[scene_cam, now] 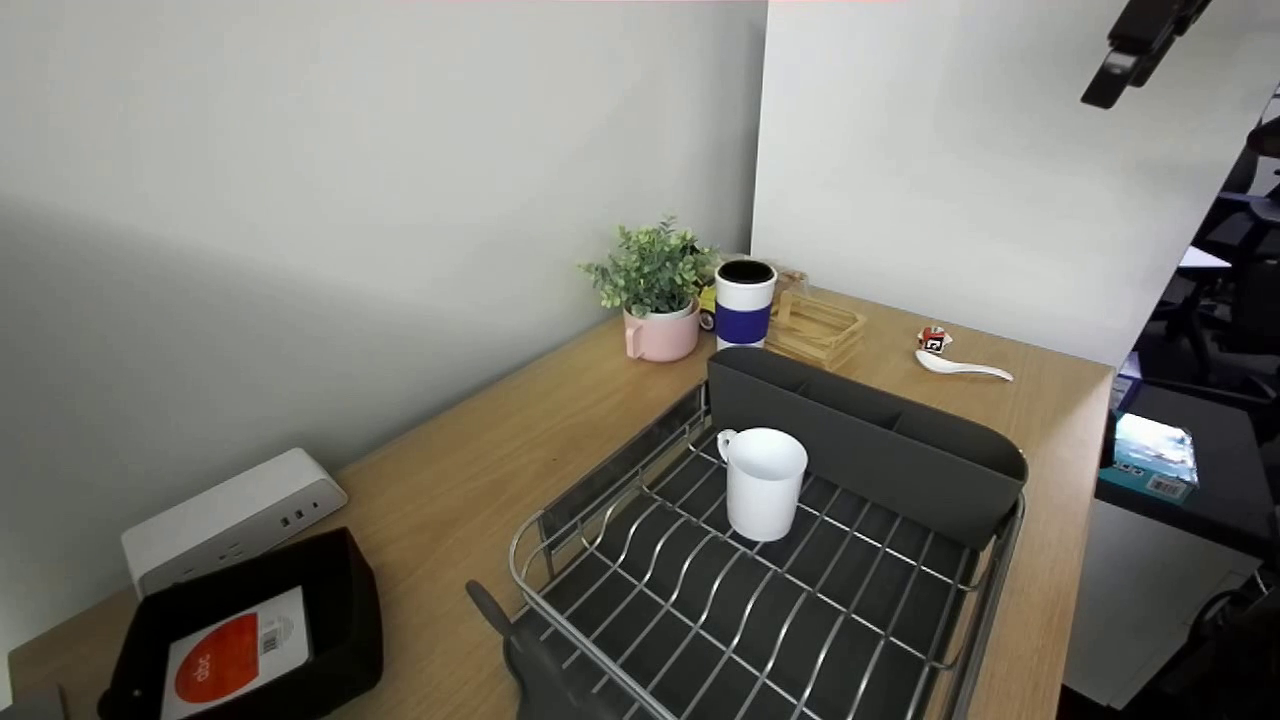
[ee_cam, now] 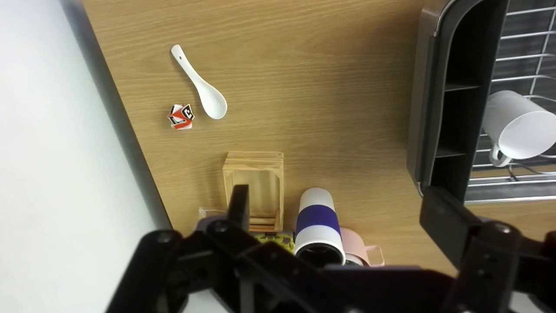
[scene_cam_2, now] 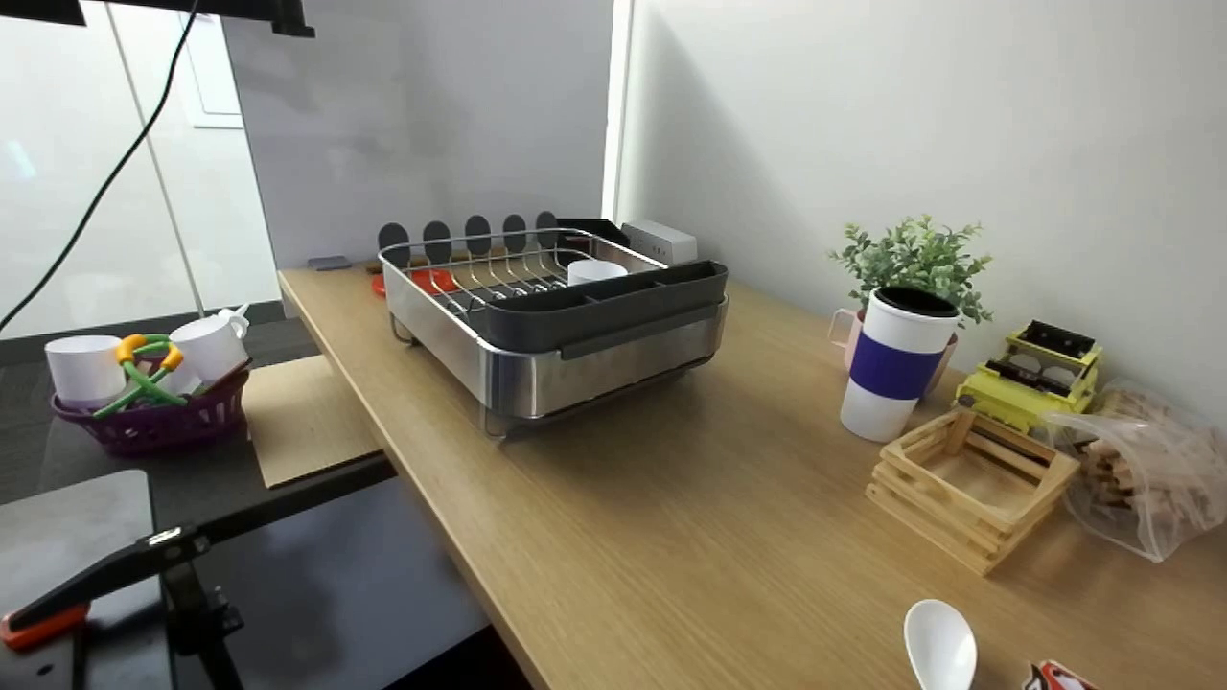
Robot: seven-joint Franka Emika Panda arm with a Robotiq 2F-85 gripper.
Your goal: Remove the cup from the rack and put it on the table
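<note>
Upright inside the rack (scene_cam_2: 613, 362) stands the white cup (scene_cam: 763, 490), close beside the dark grey cutlery holder, its small handle on the wall side. Only the cup's rim (scene_cam_2: 596, 271) shows over that holder in an exterior view; the wrist view has the cup (ee_cam: 521, 126) at the right edge. The rack rests on the light wooden table (ee_cam: 325, 87). My gripper (ee_cam: 342, 211) is open, its fingers wide apart with nothing between them. It hangs high above the table, away from the cup; in an exterior view a dark fingertip (scene_cam: 1105, 85) shows at upper right.
Beyond the cutlery holder stand a white tumbler with a blue band (scene_cam_2: 896, 359), a wooden crate (scene_cam_2: 973, 484), a potted plant (scene_cam: 655, 290) and a yellow toy (scene_cam_2: 1035, 374). A white spoon (ee_cam: 202, 87) lies near the crate. A black tray (scene_cam: 345, 610) sits beyond the rack's opposite end.
</note>
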